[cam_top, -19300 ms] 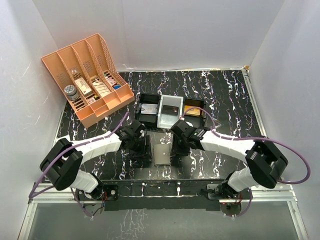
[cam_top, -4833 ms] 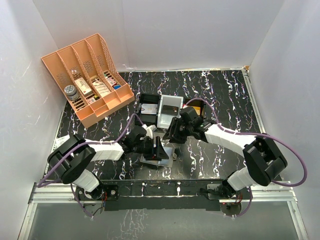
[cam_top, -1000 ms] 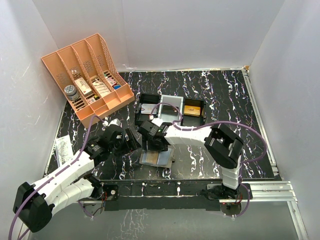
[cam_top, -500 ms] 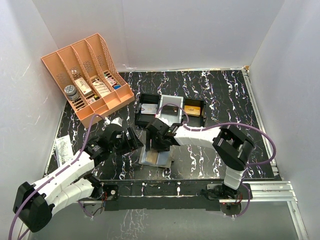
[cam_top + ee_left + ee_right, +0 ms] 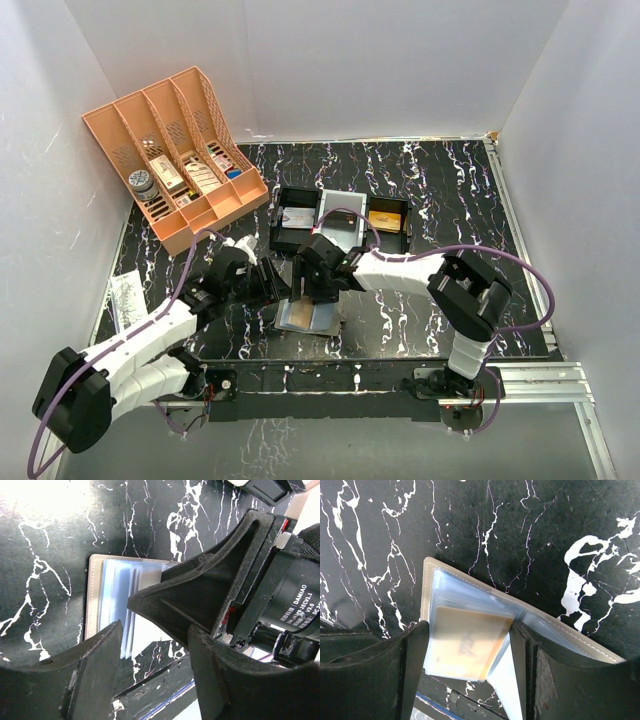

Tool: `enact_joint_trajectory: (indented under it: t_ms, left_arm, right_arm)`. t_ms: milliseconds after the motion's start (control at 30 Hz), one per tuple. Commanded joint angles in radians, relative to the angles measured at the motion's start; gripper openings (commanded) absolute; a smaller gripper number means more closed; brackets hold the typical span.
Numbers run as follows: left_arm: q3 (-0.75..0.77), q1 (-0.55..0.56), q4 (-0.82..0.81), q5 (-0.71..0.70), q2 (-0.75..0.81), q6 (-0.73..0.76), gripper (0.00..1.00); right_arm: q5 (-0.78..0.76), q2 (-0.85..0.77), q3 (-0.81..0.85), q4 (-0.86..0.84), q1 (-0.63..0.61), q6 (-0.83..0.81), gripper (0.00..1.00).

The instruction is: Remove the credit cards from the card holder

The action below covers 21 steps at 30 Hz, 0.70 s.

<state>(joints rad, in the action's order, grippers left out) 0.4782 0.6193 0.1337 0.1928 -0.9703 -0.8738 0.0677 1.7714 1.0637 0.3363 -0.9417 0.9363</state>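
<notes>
– Right wrist view: where is the card holder (image 5: 470,587) lying?

– It is lying open and flat on the table (image 5: 570,530), right under the right claw (image 5: 470,630). A yellow-orange card (image 5: 467,647) is sitting in a clear pocket, just between the two fingers.

– Is the claw pinching it?

– Not that I am seeing. The fingers are standing spread, one at each side of the card. The card's short side seems to be running across, from finger to finger.

– And the left claw (image 5: 155,630)?

– It is hanging spread too, holding nothing, just beside the holder's left edge. The right claw is nearer, so I am thinking it is the one going for the card.
</notes>
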Motion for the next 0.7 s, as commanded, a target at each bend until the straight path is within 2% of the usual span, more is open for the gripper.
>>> enact_joint_trajectory:
  t_ms: [0,267,400,567,667]
  left_arm:
    - [-0.033,0.014,-0.063,0.176,-0.036,0.018,0.51]
    - [-0.053,0.013,-0.132,0.232,-0.098,0.020,0.44]
    - [-0.057,0.017,-0.156,0.253,-0.136,0.021,0.38]
    - [-0.061,0.017,-0.151,0.245,-0.119,0.027,0.38]
    - [-0.068,0.017,-0.144,0.254,-0.109,0.036,0.38]
  right_arm:
    - [0.026,0.051,-0.044,-0.009,-0.011,0.036,0.65]
    - [0.011,0.052,-0.027,0.017,-0.011,0.025,0.67]
    - [0.012,0.057,-0.023,0.018,-0.010,0.026,0.62]
    - [0.037,0.034,-0.047,-0.030,-0.006,0.029,0.53]
    - [0.095,0.015,-0.086,-0.102,0.012,0.038,0.51]
